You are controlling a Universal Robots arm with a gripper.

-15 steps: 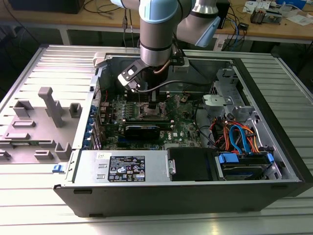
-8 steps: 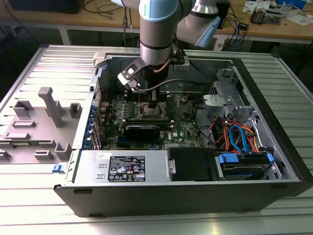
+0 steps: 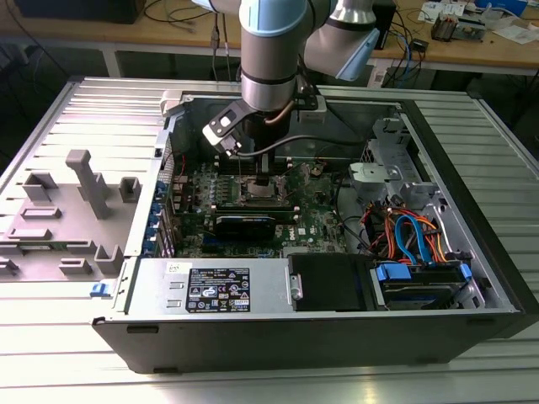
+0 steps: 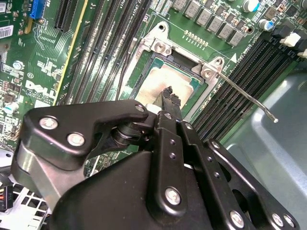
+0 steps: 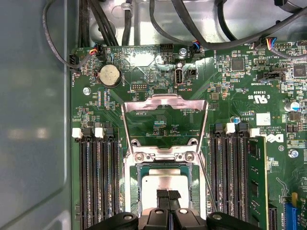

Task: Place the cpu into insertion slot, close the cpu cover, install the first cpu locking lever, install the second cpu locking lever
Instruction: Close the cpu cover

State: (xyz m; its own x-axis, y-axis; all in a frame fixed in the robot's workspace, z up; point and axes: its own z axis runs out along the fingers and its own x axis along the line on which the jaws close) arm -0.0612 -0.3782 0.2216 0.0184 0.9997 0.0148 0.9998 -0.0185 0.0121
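The cpu (image 5: 165, 181), with its dull silvery top, lies flat in the insertion slot (image 5: 135, 188); the second wrist view shows the cpu (image 4: 178, 79) too. The cpu cover (image 5: 165, 101) stands swung up on its hinge, with green board showing through its opening. My gripper (image 5: 168, 194) is shut, its black fingertips (image 4: 168, 92) pressed together just over the chip's near edge with nothing between them. One thin locking lever (image 4: 247, 98) sticks out free beside the socket. In the exterior view my gripper (image 3: 264, 180) reaches down into the open computer case.
Black memory slots (image 5: 98, 182) flank the socket on both sides, and a green memory card (image 5: 256, 182) stands in one. A coin battery (image 5: 109, 75) and black cables (image 5: 192, 28) lie beyond the cover. The case holds a power supply (image 3: 210, 286) and a drive cage with cables (image 3: 413, 240).
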